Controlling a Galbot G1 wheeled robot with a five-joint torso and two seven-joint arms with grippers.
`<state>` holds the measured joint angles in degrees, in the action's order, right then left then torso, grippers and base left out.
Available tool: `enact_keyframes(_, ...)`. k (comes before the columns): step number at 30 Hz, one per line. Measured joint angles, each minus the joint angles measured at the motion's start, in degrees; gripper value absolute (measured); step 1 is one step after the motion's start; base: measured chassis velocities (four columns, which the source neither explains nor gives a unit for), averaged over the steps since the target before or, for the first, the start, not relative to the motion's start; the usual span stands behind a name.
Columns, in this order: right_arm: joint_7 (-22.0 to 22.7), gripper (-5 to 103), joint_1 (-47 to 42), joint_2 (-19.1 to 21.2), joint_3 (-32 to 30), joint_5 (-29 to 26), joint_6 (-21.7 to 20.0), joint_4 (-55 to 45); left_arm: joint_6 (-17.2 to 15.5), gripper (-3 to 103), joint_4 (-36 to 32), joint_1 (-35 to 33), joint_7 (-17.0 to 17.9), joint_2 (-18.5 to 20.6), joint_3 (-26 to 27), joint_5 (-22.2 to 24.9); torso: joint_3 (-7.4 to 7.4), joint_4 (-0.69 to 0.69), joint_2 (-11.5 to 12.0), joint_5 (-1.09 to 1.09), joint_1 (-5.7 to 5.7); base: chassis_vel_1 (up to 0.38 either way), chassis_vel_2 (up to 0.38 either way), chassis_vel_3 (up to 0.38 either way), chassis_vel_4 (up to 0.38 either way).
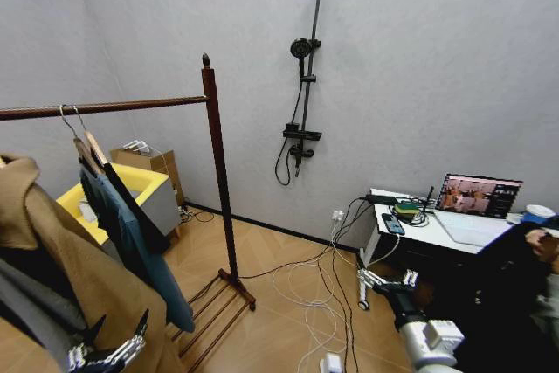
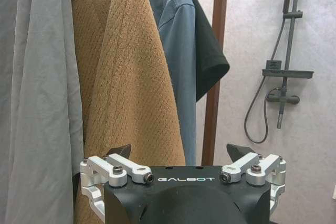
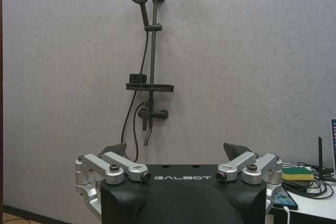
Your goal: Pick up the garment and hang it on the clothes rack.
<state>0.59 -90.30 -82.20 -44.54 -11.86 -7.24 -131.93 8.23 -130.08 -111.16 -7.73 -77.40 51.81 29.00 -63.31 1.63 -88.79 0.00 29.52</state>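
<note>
1. Head view: the garment [image 1: 133,207] hangs on the clothes rack [image 1: 218,172], beside a blue shirt [image 1: 131,242] and a tan coat [image 1: 61,277]. Hanging looks done.
2. Left wrist view: left gripper [image 2: 178,153], fingers apart, empty, near the coat; the next move calls for a clear retreat.
3. Right wrist view: right gripper [image 3: 176,150], fingers apart, idle, facing a shower [image 3: 147,77].

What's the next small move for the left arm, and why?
Probably draw the left gripper back from the clothes, since nothing looks left to grasp. The garment already hangs on the clothes rack bar beside the teal shirt. The left jaws are open and empty, close to the tan coat. The right gripper is open too, low on the right.
</note>
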Motion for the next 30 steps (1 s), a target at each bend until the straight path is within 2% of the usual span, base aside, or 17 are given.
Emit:
enact_keyframes(13,0.0,100,-1.1,-0.4,1.8,1.3,0.9,0.3,0.0,100,0.0,0.0,0.0,0.0,0.0,0.0,0.00,0.00,0.0,0.00,0.00,-0.013,-0.097,-0.095,-0.007)
enact_keyframes(16,0.0,100,-1.7,-0.5,2.4,1.6,1.4,0.3,0.0,100,0.0,0.0,0.0,0.0,0.0,0.0,0.00,0.04,0.0,0.00,0.01,-0.030,-0.138,-0.111,-0.043)
enact_keyframes(21,0.0,100,-1.9,-0.8,3.3,2.0,1.7,0.3,0.0,100,0.0,0.0,0.0,0.0,0.0,0.0,0.00,0.00,0.0,0.00,0.00,0.026,-0.070,-0.068,0.018)
enact_keyframes(30,0.0,100,-2.6,-0.9,3.9,2.2,2.3,0.1,0.0,100,0.0,0.0,0.0,0.0,0.0,0.0,0.00,0.01,0.0,-0.01,0.00,0.052,-0.029,-0.050,0.045)
